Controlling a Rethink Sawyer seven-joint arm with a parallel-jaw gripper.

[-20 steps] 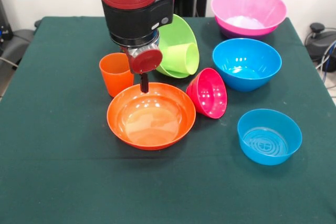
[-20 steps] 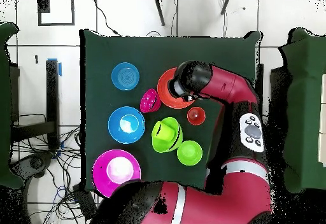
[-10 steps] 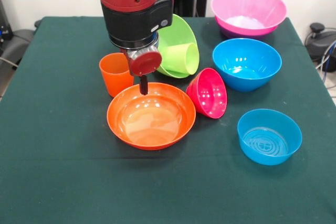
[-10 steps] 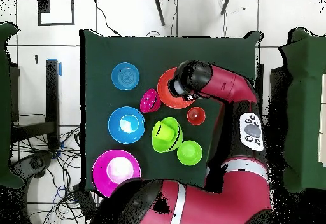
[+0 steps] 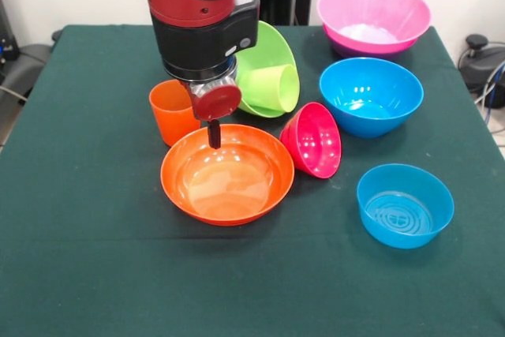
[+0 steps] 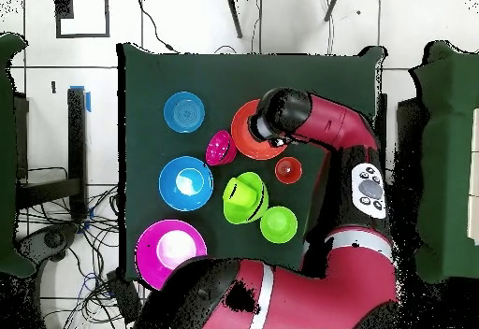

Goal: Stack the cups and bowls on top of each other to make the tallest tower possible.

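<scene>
On the green surface, the claw, grip state unreadable, hangs at the orange bowl's 12 o'clock rim; descending could tip it into the red bowl.

The arm hid most of the tool, so its fingers' spacing was unreadable. It covered the green bowl's left side and, overhead, half the orange bowl. A purple bowl barely peeked beneath the pink one.
</scene>
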